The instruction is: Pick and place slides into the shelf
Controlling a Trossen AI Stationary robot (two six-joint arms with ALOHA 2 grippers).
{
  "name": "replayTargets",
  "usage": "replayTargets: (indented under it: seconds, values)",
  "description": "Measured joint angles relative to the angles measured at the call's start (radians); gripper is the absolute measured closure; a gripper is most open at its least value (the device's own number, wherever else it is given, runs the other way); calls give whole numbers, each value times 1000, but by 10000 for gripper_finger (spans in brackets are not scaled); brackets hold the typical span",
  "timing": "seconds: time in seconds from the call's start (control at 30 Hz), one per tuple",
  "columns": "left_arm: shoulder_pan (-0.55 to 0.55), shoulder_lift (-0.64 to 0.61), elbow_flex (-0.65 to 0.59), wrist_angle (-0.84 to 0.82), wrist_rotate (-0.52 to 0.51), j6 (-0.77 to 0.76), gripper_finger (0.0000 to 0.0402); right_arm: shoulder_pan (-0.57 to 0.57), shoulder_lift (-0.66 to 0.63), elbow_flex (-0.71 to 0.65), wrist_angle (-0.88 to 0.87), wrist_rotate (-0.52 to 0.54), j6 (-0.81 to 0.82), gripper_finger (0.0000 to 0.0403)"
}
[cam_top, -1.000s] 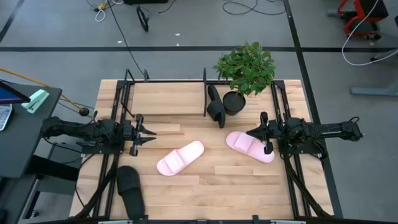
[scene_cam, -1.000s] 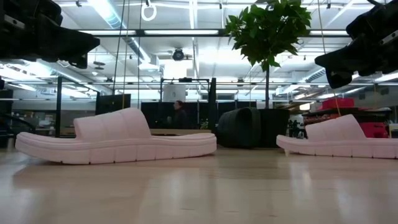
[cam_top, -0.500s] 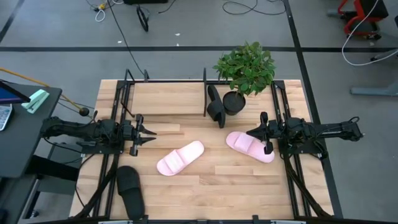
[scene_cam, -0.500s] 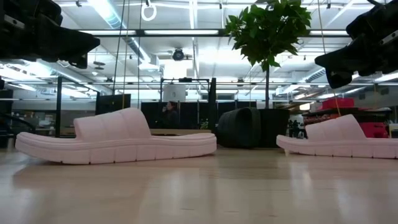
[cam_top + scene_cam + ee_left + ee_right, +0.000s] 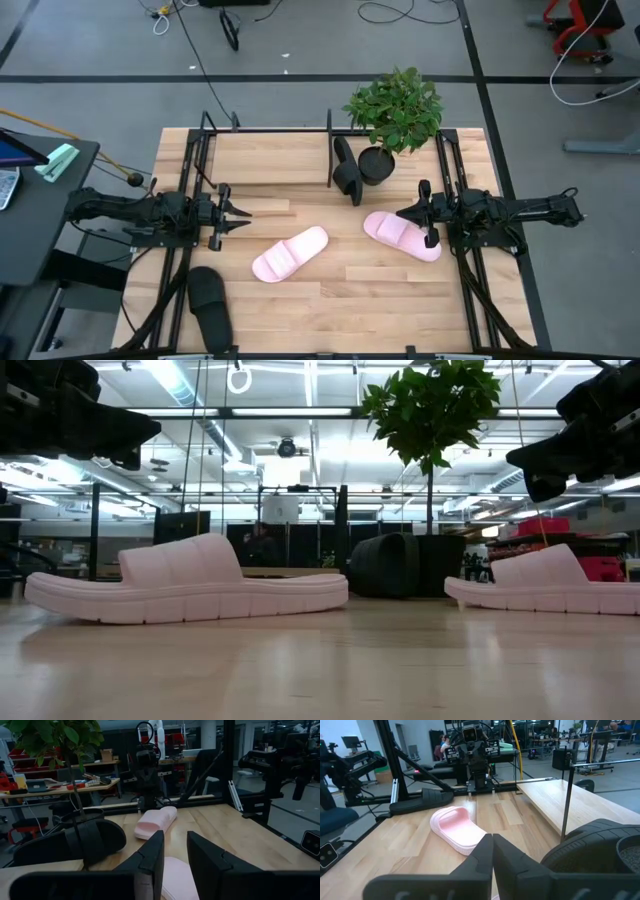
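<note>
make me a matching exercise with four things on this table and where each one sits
Things:
1. black slide
2. pink slide
3. second pink slide
4. potted plant

Places:
A. middle of the table
B. far edge of the table, right of centre
C. near left corner
D. just below the right gripper

Pairs: 1-C, 2-A, 3-D, 4-B
</note>
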Motion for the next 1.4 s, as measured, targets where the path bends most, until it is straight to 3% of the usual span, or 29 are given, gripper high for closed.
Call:
replayTargets:
  seconds: [1.4]
  values:
    - [0,0,0,0,0,0,313,0,0,0,0,0,0,389]
